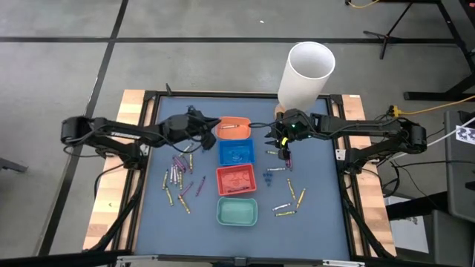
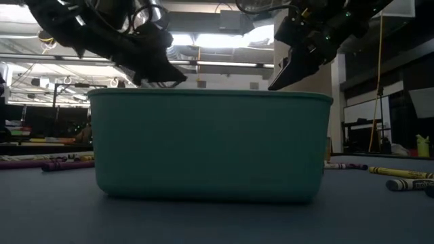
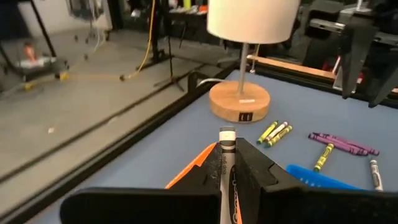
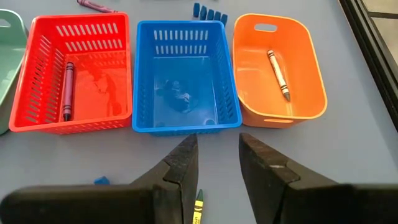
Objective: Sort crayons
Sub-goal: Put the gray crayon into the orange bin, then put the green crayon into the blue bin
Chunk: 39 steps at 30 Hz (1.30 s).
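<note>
Crayon [image 4: 198, 208], yellow-green, lies directly under my right gripper [image 4: 216, 163], between its two fingers; long axis runs roughly along the gripper's reach, toward the blue tray [image 4: 185, 73], so fingers straddle it crosswise. Jaws parted a moderate gap, holding nothing. Judgement: straight descent then close should take it; right arm clearly the nearer one. Left gripper [image 3: 227, 180] closed on a grey-wrapped crayon [image 3: 226, 163], hovering by the orange tray [image 1: 233, 127]. That tray already holds one crayon [image 4: 278, 74]; red tray [image 4: 67, 74] holds one purple. Loose crayons [image 1: 178, 178] scattered both sides of tray column. Surface: blue-grey mat [image 1: 319, 208], wood-edged table. Beyond: white lamp [image 3: 247, 25] w/ wooden base, workshop floor, cables.
</note>
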Tool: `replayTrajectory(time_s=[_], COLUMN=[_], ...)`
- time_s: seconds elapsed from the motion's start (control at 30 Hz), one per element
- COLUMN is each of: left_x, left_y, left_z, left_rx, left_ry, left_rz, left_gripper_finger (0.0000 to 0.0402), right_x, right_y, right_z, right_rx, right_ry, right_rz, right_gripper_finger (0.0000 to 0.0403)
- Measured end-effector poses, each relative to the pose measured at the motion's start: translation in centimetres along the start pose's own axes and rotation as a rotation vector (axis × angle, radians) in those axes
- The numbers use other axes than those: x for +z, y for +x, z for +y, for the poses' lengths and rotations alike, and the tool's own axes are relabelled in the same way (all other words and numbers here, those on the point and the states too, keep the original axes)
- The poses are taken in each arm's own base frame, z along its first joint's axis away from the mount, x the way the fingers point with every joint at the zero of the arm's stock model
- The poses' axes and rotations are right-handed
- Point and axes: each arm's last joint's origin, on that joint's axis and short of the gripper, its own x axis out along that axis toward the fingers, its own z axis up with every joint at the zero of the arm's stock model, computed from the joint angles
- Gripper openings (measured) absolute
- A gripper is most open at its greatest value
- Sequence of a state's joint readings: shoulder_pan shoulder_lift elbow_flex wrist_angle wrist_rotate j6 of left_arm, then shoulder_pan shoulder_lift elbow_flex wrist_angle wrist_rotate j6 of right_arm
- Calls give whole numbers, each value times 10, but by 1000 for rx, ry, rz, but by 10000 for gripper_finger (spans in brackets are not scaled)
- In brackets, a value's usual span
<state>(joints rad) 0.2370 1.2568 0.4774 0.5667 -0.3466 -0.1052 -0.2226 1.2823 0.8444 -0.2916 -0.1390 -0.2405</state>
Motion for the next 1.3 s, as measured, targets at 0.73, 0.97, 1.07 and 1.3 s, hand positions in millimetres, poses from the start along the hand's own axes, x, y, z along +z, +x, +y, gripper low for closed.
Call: replayTrajectory(time_s=[0.73, 0.97, 1.07, 1.3], left_x=[-53, -49, -48, -48], left_y=[57, 72, 73, 73], left_z=[-19, -25, -25, -25], left_rx=[-63, -63, -63, -62], left_ry=[219, 218, 211, 208], left_rz=[-41, -42, -43, -39], left_gripper_finger=[17, 22, 35, 82], right_x=[0, 0, -1, -3], right_y=[0, 0, 0, 0], right_z=[0, 1, 1, 1], right_rx=[10, 11, 12, 17], right_ry=[56, 57, 57, 82], right_rz=[-1, 3, 6, 30], right_gripper_finger=[115, 115, 115, 115])
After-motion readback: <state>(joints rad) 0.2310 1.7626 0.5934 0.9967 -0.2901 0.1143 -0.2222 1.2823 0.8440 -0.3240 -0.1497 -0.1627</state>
